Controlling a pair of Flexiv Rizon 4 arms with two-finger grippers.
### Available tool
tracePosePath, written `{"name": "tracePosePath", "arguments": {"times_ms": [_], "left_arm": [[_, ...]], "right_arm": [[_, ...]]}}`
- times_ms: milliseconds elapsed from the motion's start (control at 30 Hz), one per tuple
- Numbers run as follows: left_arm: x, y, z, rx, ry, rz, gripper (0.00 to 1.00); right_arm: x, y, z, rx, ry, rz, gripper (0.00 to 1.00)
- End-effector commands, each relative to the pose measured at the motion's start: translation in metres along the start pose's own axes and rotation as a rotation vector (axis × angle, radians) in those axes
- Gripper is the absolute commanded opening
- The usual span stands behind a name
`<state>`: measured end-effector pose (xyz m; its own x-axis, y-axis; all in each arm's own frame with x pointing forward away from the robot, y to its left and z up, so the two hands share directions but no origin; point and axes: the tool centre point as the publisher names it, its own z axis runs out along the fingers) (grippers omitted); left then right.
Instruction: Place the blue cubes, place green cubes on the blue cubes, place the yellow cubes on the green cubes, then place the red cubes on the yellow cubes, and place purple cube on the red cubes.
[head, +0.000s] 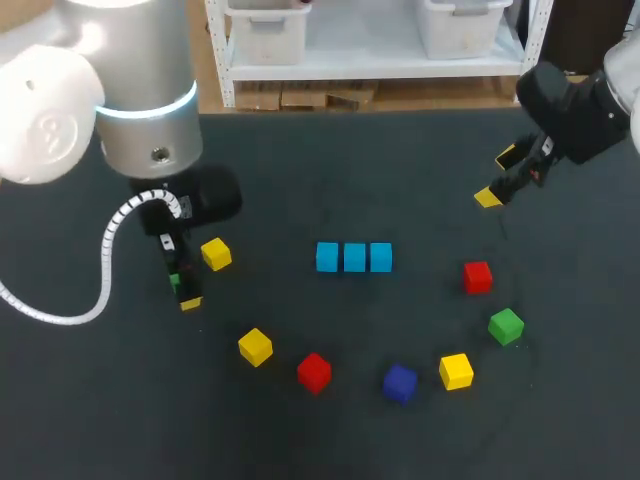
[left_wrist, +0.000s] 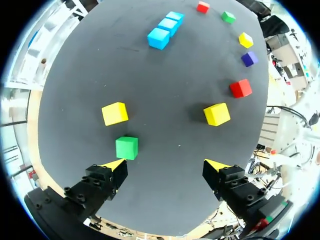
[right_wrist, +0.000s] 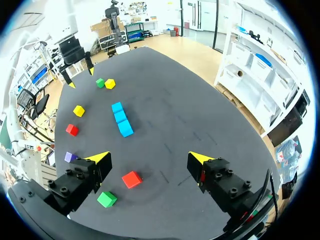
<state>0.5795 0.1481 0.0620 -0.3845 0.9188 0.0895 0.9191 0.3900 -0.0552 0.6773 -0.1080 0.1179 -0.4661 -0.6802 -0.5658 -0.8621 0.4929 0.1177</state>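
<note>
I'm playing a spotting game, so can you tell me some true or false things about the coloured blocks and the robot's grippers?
1. Three small light blue cubes sit side by side in one row. True.
2. A green cube is stacked on the blue ones. False: nothing is on them; one small green cube lies apart, near a small red cube.
3. The left gripper is open and holds nothing. True.
4. The right gripper holds a red cube. False: the right gripper is open and empty.
</note>
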Motion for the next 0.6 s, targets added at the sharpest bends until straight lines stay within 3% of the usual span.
{"name": "tracePosePath", "arguments": {"times_ms": [33,300,600], "left_arm": [[0.0,0.017,0.006,0.021,0.024,-0.016,1.0],[0.002,0.031,0.019,0.059,-0.027,0.031,1.0],[-0.006,0.032,0.038,0.059,-0.036,0.099,1.0]], "right_arm": [[0.0,0.0,0.0,-0.002,-0.002,-0.001,1.0],[0.0,0.0,0.0,-0.002,-0.002,-0.001,1.0],[0.0,0.0,0.0,-0.002,-0.002,-0.001,1.0]]}}
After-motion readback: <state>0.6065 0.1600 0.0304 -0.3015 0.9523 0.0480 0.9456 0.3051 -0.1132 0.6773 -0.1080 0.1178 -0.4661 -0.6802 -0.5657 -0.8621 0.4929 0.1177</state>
